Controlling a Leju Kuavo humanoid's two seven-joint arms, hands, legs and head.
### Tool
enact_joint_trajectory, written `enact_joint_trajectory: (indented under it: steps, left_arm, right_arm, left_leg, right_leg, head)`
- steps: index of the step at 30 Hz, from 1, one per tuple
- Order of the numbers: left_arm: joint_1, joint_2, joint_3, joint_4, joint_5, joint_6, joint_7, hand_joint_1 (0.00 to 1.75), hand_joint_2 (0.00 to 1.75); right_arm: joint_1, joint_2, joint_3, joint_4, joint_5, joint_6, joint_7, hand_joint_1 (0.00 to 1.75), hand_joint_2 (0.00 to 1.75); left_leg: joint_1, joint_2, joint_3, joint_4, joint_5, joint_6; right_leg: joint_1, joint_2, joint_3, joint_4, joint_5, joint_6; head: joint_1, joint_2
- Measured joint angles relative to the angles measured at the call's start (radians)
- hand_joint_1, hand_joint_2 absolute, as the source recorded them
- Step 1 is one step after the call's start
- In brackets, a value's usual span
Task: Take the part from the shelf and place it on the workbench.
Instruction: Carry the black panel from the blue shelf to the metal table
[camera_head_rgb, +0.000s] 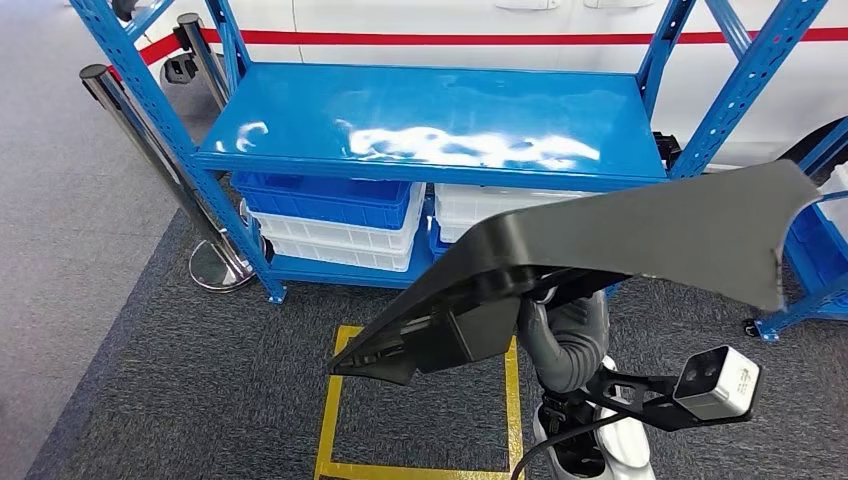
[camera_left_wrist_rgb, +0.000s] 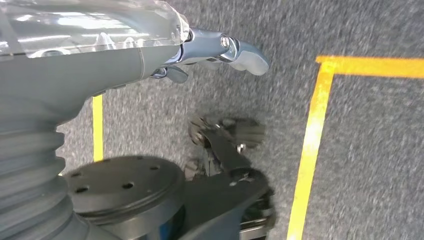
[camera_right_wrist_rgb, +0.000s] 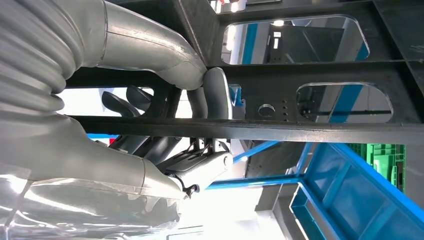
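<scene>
While our right hand wraps its fingers around a bar of the black part, that 1 part hangs in the air in front of the blue shelf, clear of its top deck. So we judge the pick done: the part is off the shelf and carried. What is left is the trip to the surface, which we cannot see from here, and the set-down. Our left hand hangs over the carpet, holding nothing, fingers partly curled. We count 1 black part, 1 shelf ahead, several blue and white bins under its deck, and 1 yellow floor square.
</scene>
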Motion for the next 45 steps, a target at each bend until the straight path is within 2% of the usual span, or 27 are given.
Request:
enact_joint_trajectory:
  steps: [1, 2, 3, 4, 5, 7, 8, 11, 13, 16, 17, 18, 19, 21, 23, 26, 28, 31, 32, 33, 34, 36, 38, 40, 42, 44, 45]
  left_arm:
    - [0.001, 0.000, 0.000, 0.000, 0.000, 0.000, 0.000, 0.00, 1.75]
    - [0.002, 0.000, 0.000, 0.000, 0.000, 0.000, 0.000, 0.00, 1.75]
    - [0.002, 0.000, 0.000, 0.000, 0.000, 0.000, 0.000, 0.00, 1.75]
    - [0.003, 0.000, 0.000, 0.000, 0.000, 0.000, 0.000, 0.00, 1.75]
    - [0.003, 0.000, 0.000, 0.000, 0.000, 0.000, 0.000, 0.00, 1.75]
    - [0.002, 0.000, 0.000, 0.000, 0.000, 0.000, 0.000, 0.00, 1.75]
    - [0.002, 0.000, 0.000, 0.000, -0.001, 0.000, 0.000, 0.00, 1.75]
    - [0.002, -0.002, 0.000, 0.000, -0.003, -0.001, 0.000, 0.00, 1.75]
    - [0.001, -0.005, 0.000, 0.000, -0.006, -0.002, 0.000, 0.00, 1.75]
    - [0.002, -0.007, 0.000, 0.000, -0.008, -0.002, 0.000, 0.00, 1.75]
    - [0.003, -0.007, 0.000, 0.000, -0.008, -0.002, 0.000, 0.00, 1.75]
    - [0.003, -0.008, 0.000, 0.000, -0.008, -0.003, 0.000, 0.00, 1.75]
    - [0.004, -0.008, 0.000, 0.000, -0.008, -0.002, 0.000, 0.00, 1.75]
    - [0.004, -0.010, 0.000, 0.000, -0.008, -0.002, 0.001, 0.00, 1.75]
    - [0.004, -0.011, 0.000, 0.000, -0.008, 0.000, 0.001, 0.00, 1.75]
    - [0.004, -0.012, 0.000, 0.000, -0.007, 0.004, 0.002, 0.00, 1.75]
    - [0.003, -0.012, 0.000, 0.000, -0.006, 0.006, 0.002, 0.00, 1.75]
    - [0.004, -0.012, 0.000, 0.000, -0.006, 0.007, 0.002, 0.00, 1.75]
    - [0.005, -0.012, 0.000, 0.000, -0.006, 0.007, 0.003, 0.00, 1.75]
    - [0.006, -0.012, 0.000, 0.000, -0.006, 0.007, 0.003, 0.00, 1.75]
    - [0.006, -0.012, 0.000, 0.000, -0.006, 0.008, 0.003, 0.00, 1.75]
    - [0.006, -0.012, 0.000, 0.000, -0.006, 0.009, 0.003, 0.00, 1.75]
    - [0.006, -0.011, 0.000, 0.000, -0.006, 0.010, 0.002, 0.00, 1.75]
    - [0.006, -0.011, 0.000, 0.000, -0.006, 0.010, 0.001, 0.00, 1.75]
    - [0.006, -0.012, 0.000, 0.000, -0.006, 0.010, 0.000, 0.00, 1.75]
    - [0.004, -0.013, 0.000, 0.000, -0.006, 0.010, 0.000, 0.00, 1.75]
    - [0.004, -0.014, 0.000, 0.000, -0.006, 0.010, 0.000, 0.00, 1.75]
  right_arm:
    - [0.001, 0.000, 0.000, 0.000, 0.000, 0.000, 0.000, 1.75, 1.75]
    - [0.003, 0.000, 0.000, 0.000, 0.000, 0.000, 0.000, 1.75, 1.75]
    - [0.004, 0.000, 0.000, 0.000, -0.001, 0.001, 0.000, 1.75, 1.75]
    - [0.004, 0.000, 0.000, 0.000, -0.001, 0.002, 0.000, 1.75, 1.75]
    - [0.004, 0.000, 0.000, 0.000, -0.002, 0.003, 0.000, 1.75, 1.75]
    - [0.004, 0.000, 0.000, -0.003, -0.004, 0.005, 0.000, 1.75, 1.75]
    - [0.004, 0.000, 0.000, -0.005, -0.004, 0.007, 0.000, 1.75, 1.75]
    - [0.007, 0.000, 0.000, -0.014, -0.005, 0.009, 0.001, 1.75, 1.75]
    - [0.008, 0.000, 0.000, -0.024, -0.005, 0.010, 0.001, 1.75, 1.75]
    - [0.014, -0.001, 0.000, -0.030, -0.005, 0.011, 0.003, 1.75, 1.75]
    - [0.017, -0.001, 0.000, -0.030, -0.005, 0.012, 0.003, 1.75, 1.75]
    - [0.019, -0.001, -0.001, -0.030, -0.006, 0.013, 0.004, 1.75, 1.75]
    - [0.020, -0.001, -0.001, -0.030, -0.007, 0.013, 0.004, 1.75, 1.75]
    - [0.020, -0.001, -0.002, -0.030, -0.009, 0.015, 0.004, 1.75, 1.75]
    - [0.019, -0.001, -0.002, -0.030, -0.010, 0.019, 0.004, 1.75, 1.75]
    - [0.019, -0.001, -0.002, -0.030, -0.011, 0.025, 0.004, 1.75, 1.75]
    - [0.019, 0.000, -0.002, -0.030, -0.011, 0.027, 0.004, 1.75, 1.75]
    - [0.019, 0.000, -0.002, -0.030, -0.011, 0.028, 0.004, 1.75, 1.75]
    - [0.020, 0.000, -0.002, -0.030, -0.011, 0.028, 0.004, 1.75, 1.75]
    - [0.020, 0.000, -0.002, -0.029, -0.011, 0.028, 0.004, 1.75, 1.75]
    - [0.020, 0.000, -0.002, -0.029, -0.011, 0.028, 0.004, 1.75, 1.75]
    - [0.020, 0.000, -0.002, -0.030, -0.011, 0.028, 0.004, 1.75, 1.75]
    - [0.019, 0.000, -0.002, -0.030, -0.011, 0.028, 0.004, 1.75, 1.75]
    - [0.020, 0.000, -0.002, -0.029, -0.011, 0.028, 0.003, 1.75, 1.75]
    - [0.021, 0.000, -0.002, -0.030, -0.011, 0.028, 0.002, 1.75, 1.75]
    - [0.021, 0.000, -0.003, -0.030, -0.011, 0.029, 0.001, 1.75, 1.75]
    - [0.022, 0.000, -0.003, -0.030, -0.011, 0.029, 0.000, 1.75, 1.75]
  left_leg:
    - [0.004, 0.000, -0.022, 0.063, -0.030, -0.006]
    - [0.008, 0.000, -0.033, 0.103, -0.042, -0.010]
    - [0.011, 0.000, -0.026, 0.105, -0.034, -0.013]
    - [0.013, 0.000, 0.001, 0.068, -0.011, -0.014]
    - [0.015, 0.000, 0.043, 0.000, 0.020, -0.014]
    - [0.014, -0.001, 0.122, -0.132, 0.056, -0.006]
    - [0.011, -0.002, 0.141, -0.169, 0.061, 0.000]
    - [0.008, -0.002, 0.142, -0.191, 0.067, 0.021]
    - [0.012, 0.001, 0.142, -0.205, 0.079, 0.037]
    - [0.009, 0.004, 0.132, -0.210, 0.089, 0.049]
    - [0.008, 0.004, 0.129, -0.208, 0.090, 0.050]
    - [0.007, 0.005, 0.125, -0.205, 0.091, 0.051]
    - [0.006, 0.004, 0.123, -0.202, 0.092, 0.050]
    - [0.005, 0.004, 0.119, -0.192, 0.089, 0.045]
    - [0.001, 0.005, 0.113, -0.181, 0.085, 0.037]
    - [0.000, 0.008, 0.107, -0.177, 0.085, 0.020]
    - [0.003, 0.006, 0.093, -0.147, 0.062, 0.008]
    - [0.008, 0.004, 0.014, 0.034, -0.034, -0.007]
    - [0.010, 0.004, -0.011, 0.089, -0.053, -0.010]
    - [0.010, 0.004, -0.020, 0.112, -0.053, -0.011]
    - [0.011, 0.004, -0.010, 0.093, -0.033, -0.010]
    - [0.011, -0.005, 0.055, -0.039, 0.036, -0.003]
    - [0.008, -0.022, 0.113, -0.157, 0.074, 0.008]
    - [0.003, -0.027, 0.124, -0.183, 0.074, 0.017]
    - [0.006, -0.017, 0.125, -0.192, 0.082, 0.028]
    - [0.010, -0.001, 0.128, -0.206, 0.091, 0.042]
    - [0.009, 0.007, 0.128, -0.208, 0.093, 0.046]
  right_leg:
    - [0.000, 0.000, -0.006, 0.001, 0.004, 0.000]
    - [0.001, 0.000, -0.012, 0.003, 0.007, 0.001]
    - [0.000, 0.001, -0.017, 0.004, 0.010, 0.002]
    - [0.000, 0.001, -0.020, 0.005, 0.012, 0.004]
    - [-0.001, 0.001, -0.021, 0.006, 0.013, 0.006]
    - [0.000, 0.001, -0.024, 0.007, 0.018, 0.014]
    - [0.001, 0.001, -0.026, 0.006, 0.020, 0.020]
    - [0.001, 0.001, -0.028, 0.003, 0.029, 0.040]
    - [0.001, 0.003, -0.046, 0.039, 0.000, 0.048]
    - [0.001, 0.005, -0.129, 0.220, -0.098, 0.053]
    - [0.001, 0.005, -0.149, 0.267, -0.113, 0.054]
    - [0.001, 0.005, -0.154, 0.281, -0.108, 0.054]
    - [0.001, 0.004, -0.137, 0.255, -0.086, 0.053]
    - [0.002, 0.000, -0.065, 0.123, -0.024, 0.048]
    - [0.005, -0.004, -0.018, 0.027, 0.003, 0.039]
    - [0.007, 0.001, -0.019, 0.010, 0.007, 0.023]
    - [0.004, 0.003, -0.020, 0.005, 0.014, 0.012]
    - [0.002, 0.005, -0.025, 0.004, 0.019, 0.004]
    - [0.002, 0.006, -0.027, 0.005, 0.019, 0.004]
    - [0.002, 0.008, -0.027, 0.005, 0.019, 0.004]
    - [0.002, 0.011, -0.027, 0.006, 0.019, 0.004]
    - [0.002, 0.018, -0.023, 0.006, 0.019, 0.005]
    - [0.002, 0.027, -0.026, 0.007, 0.021, 0.014]
    - [0.001, 0.035, -0.032, 0.006, 0.026, 0.027]
    - [0.002, 0.039, -0.034, 0.006, 0.026, 0.039]
    - [0.003, 0.030, -0.059, 0.058, -0.010, 0.049]
    - [0.002, 0.023, -0.086, 0.115, -0.042, 0.051]
  head:
    - [0.000, 0.000]
    - [0.000, 0.000]
    - [0.000, 0.000]
    - [0.000, 0.000]
    - [0.000, 0.000]
    - [0.000, 0.000]
    - [0.000, 0.000]
    - [0.001, 0.000]
    - [0.002, 0.000]
    - [0.003, 0.000]
    - [0.003, 0.000]
    - [0.003, 0.000]
    - [0.003, 0.000]
    - [0.003, 0.000]
    - [0.002, 0.000]
    - [0.002, 0.000]
    - [0.001, 0.000]
    - [0.001, 0.000]
    - [0.001, 0.000]
    - [0.001, 0.000]
    - [0.001, 0.000]
    - [0.001, 0.000]
    - [0.001, 0.000]
    - [0.001, 0.000]
    - [0.002, 0.000]
    - [0.004, 0.000]
    - [0.005, 0.000]
